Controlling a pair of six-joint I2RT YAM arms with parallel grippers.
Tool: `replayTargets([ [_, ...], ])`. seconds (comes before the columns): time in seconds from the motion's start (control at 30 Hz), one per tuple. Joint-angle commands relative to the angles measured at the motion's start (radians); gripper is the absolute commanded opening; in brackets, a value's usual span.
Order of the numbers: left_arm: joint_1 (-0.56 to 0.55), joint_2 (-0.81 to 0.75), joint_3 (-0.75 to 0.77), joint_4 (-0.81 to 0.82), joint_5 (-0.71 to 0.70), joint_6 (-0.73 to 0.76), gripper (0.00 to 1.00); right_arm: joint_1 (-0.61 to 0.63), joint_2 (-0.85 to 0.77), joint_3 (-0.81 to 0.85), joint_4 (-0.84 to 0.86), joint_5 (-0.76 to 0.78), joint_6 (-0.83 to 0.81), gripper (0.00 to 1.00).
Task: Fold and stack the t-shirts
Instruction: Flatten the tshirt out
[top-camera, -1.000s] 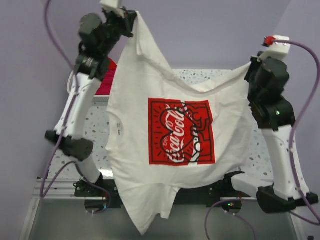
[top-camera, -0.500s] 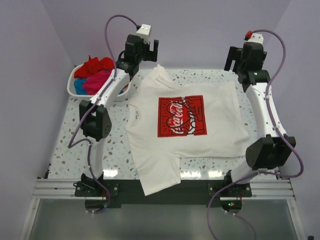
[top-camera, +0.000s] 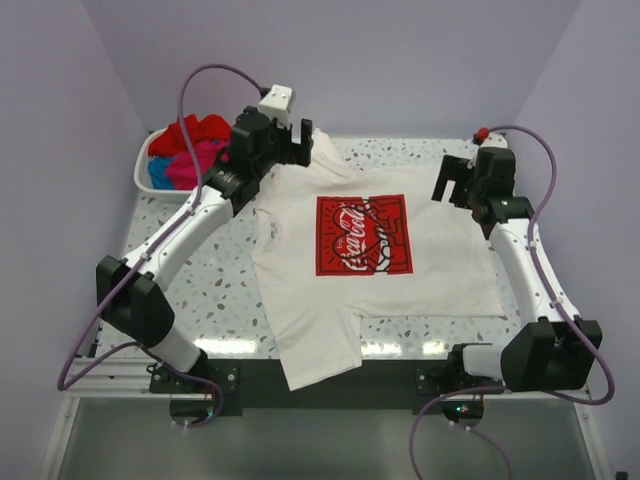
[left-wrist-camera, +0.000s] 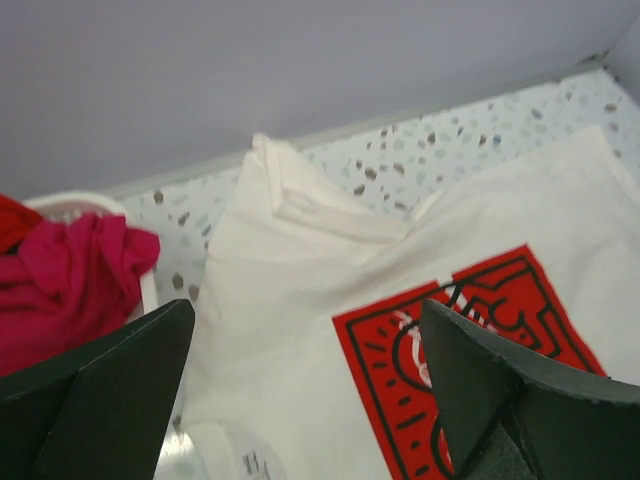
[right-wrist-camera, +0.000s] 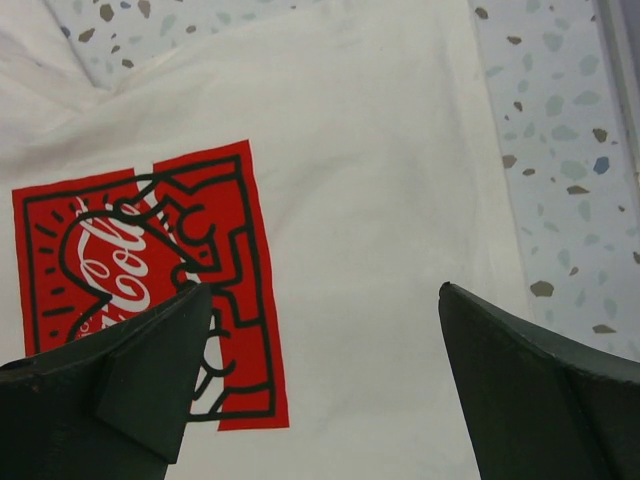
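A white t-shirt (top-camera: 440, 265) with a red Coca-Cola print (top-camera: 362, 234) lies spread face up on the speckled table. One of its sleeves hangs over the near edge, and the far-left sleeve is bunched up. My left gripper (top-camera: 293, 151) hovers open over that bunched sleeve; in the left wrist view the gripper (left-wrist-camera: 307, 310) has only the cloth (left-wrist-camera: 290, 250) below it. My right gripper (top-camera: 452, 188) stands open above the shirt's far-right side, and in the right wrist view the gripper (right-wrist-camera: 325, 290) holds nothing over the shirt (right-wrist-camera: 380, 200). Red (top-camera: 197, 130), magenta (top-camera: 195, 162) and blue (top-camera: 160, 166) t-shirts are piled in a basket.
The white plastic basket (top-camera: 145, 184) stands at the table's far left corner, close to my left arm; its rim (left-wrist-camera: 70, 205) shows in the left wrist view. Purple walls close in the back and both sides. A metal rail (top-camera: 110, 375) runs along the near edge.
A second ago both grippers held the white t-shirt up in the air by one sleeve and a corner of its hem. They have let go, the shirt now lies flat, and both arms have drawn back a little toward me.
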Motion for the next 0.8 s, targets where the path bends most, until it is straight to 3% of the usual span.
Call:
replayTargets([
  [0.0,0.005,0.011,-0.126,-0.112,-0.008,-0.053,1.0,0.001,-0.002,-0.049,0.015,-0.069,0.045,0.99],
  [0.4,0.029,0.087,-0.312,-0.152,0.106,-0.138,1.0,-0.001,0.168,-0.108,0.001,-0.162,0.073,0.99],
  [0.77,0.078,0.274,-0.283,-0.103,0.256,-0.181,1.0,-0.001,0.36,-0.056,-0.011,-0.248,0.109,0.99],
])
